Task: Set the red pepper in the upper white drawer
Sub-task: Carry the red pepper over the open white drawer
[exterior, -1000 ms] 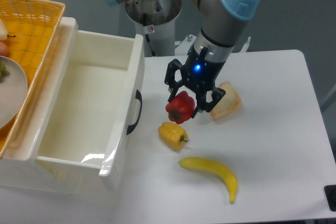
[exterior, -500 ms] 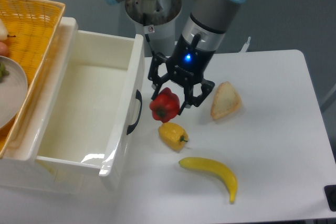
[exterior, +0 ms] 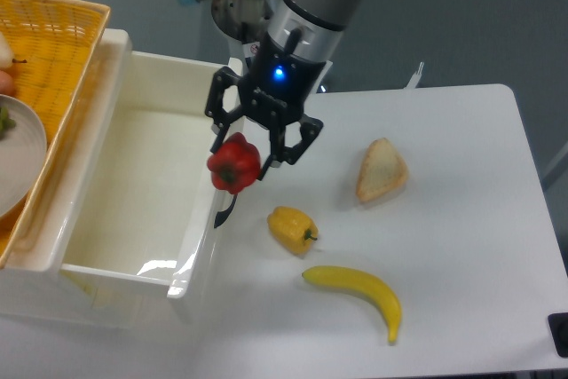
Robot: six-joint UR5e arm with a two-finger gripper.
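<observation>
Gripper (exterior: 238, 162) fingers closed on red pepper (exterior: 233, 164), held in air above front wall of upper white drawer (exterior: 142, 191), over black handle. Yellow pepper (exterior: 292, 228), banana (exterior: 357, 295), bread wedge (exterior: 382, 170) on worktop (exterior: 461, 246) to right.

**Camera setup: single fixed overhead-oblique view**

One view only, so no overlap with a second camera. It sits high, in front of the table (exterior: 461, 219), looking down and toward the robot base (exterior: 259, 19) at top centre. Mid-range framing: most of the white tabletop fills the right and lower frame, its right edge and upper right corner visible. The upper white drawer (exterior: 98, 246) takes the left half, cut slightly by the left edge. The wicker basket (exterior: 62, 51) is cropped at the upper left. The arm enters from the top edge; its upper links are out of frame. The gripper (exterior: 253, 153) lands near frame centre.
</observation>
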